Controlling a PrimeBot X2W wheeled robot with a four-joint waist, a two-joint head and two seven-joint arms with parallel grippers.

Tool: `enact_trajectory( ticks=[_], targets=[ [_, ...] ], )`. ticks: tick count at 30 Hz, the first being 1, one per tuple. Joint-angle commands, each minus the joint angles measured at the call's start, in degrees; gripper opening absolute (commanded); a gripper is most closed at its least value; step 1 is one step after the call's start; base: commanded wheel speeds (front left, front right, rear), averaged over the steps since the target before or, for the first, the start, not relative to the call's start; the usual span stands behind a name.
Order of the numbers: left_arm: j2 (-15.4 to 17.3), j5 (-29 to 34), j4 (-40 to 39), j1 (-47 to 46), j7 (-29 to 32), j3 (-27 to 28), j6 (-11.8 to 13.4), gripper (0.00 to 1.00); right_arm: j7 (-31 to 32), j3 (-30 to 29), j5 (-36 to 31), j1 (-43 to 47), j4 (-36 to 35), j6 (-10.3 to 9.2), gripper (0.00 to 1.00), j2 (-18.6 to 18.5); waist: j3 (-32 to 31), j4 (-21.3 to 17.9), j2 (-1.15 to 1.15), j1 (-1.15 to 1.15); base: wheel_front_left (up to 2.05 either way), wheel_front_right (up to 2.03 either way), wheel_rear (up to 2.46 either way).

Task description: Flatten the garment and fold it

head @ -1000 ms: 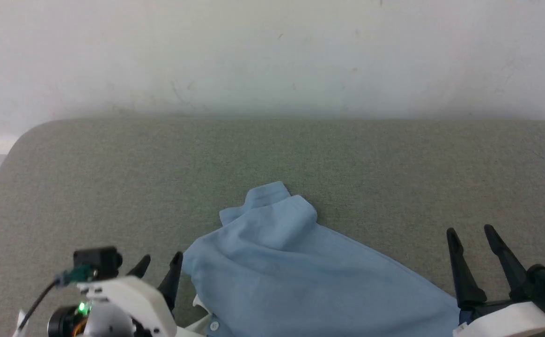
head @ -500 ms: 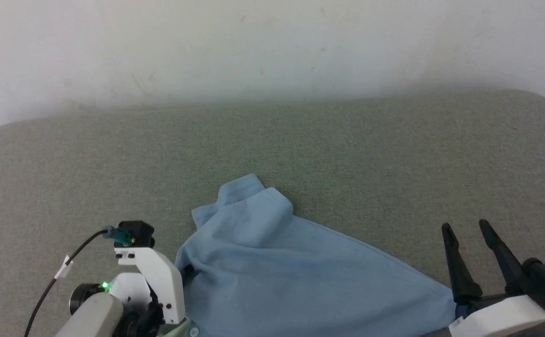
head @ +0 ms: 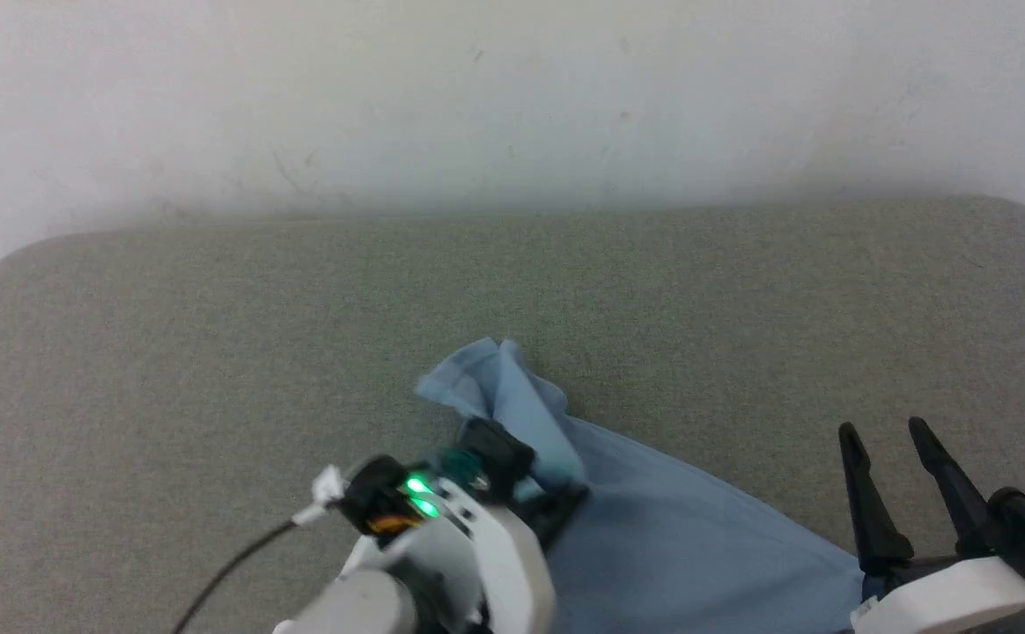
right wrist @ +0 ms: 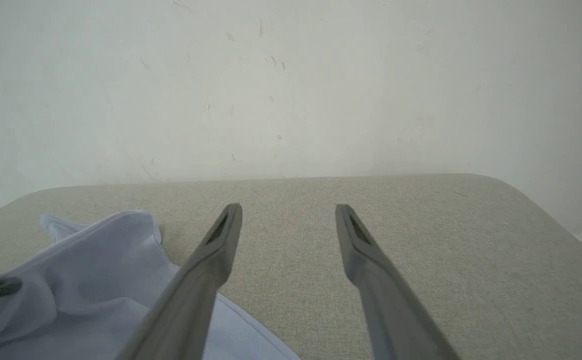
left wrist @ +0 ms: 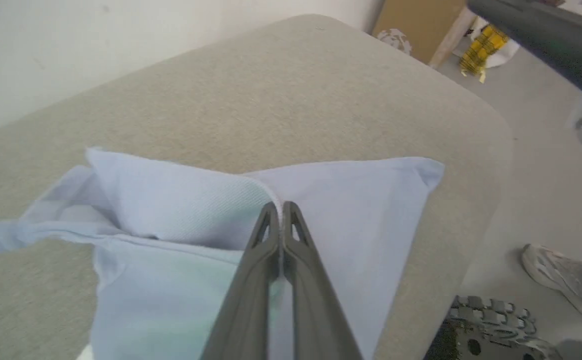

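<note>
A pale, scuffed wall (head: 512, 97) backs a grey-green padded table (head: 213, 352) with rounded corners. The left gripper (left wrist: 282, 207) is closed, its two dark fingers pressed together on a folded edge of the garment (head: 680, 546). In the left wrist view the cloth bends over right at the fingertips, which indicates a pinch on fabric and not an empty closure. The hold appears intended to lift and draw out a bunched part so that the shirt can be spread, so the step in hand is judged to be flattening; folding has not begun. Around the pinch, the cloth stands up in a loose peak at its far end in the head view, with one flap doubled over another. From there a smoother panel runs down and to the right, reaching toward the right gripper. The garment is light blue, of fine knit, creased and not yet flat. Collar, buttons and chest logo cannot be made out. It lies on the near middle of the table, toward the robot. The right gripper (head: 882, 429) stands open and empty, fingers well spread, just beside the shirt's right-hand corner, apparently waiting to take it. Beyond the table's edge, a shoe (left wrist: 556, 280) shows on the floor.
</note>
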Motion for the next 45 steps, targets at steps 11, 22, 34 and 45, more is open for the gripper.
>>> enact_trajectory(
  ticks=[11, 22, 34, 45],
  targets=[
    [-10.0, 0.6, 8.6, 3.8, -1.5, -18.6, -7.4, 1.00, 0.8, 1.2, -0.2, -0.9, -0.4, -0.05, 1.00, 0.1, 0.4, -0.9, 0.00, 0.00, 0.00, 0.00, 0.00],
    [-8.7, 4.0, 2.5, 2.9, -21.1, -9.4, -2.5, 1.00, 0.5, 0.3, 0.2, 0.5, 0.0, -0.05, 1.00, 0.1, -0.8, 0.0, 0.00, 0.00, 0.00, 0.00, 0.00],
    [-3.7, 2.5, 5.1, 9.2, -37.0, 10.8, 10.0, 1.00, 1.8, 1.7, -1.3, 1.3, -0.1, -0.05, 1.00, 0.1, -2.1, 0.6, 0.00, 0.00, 0.00, 0.00, 0.00],
    [-2.1, 4.5, 4.8, 18.6, -37.8, 24.5, 12.1, 1.00, 11.8, 9.9, -5.2, 0.2, 4.7, -0.05, 1.00, 0.1, -2.3, 2.7, 0.00, 0.00, 0.00, 0.00, 0.00]
  ],
)
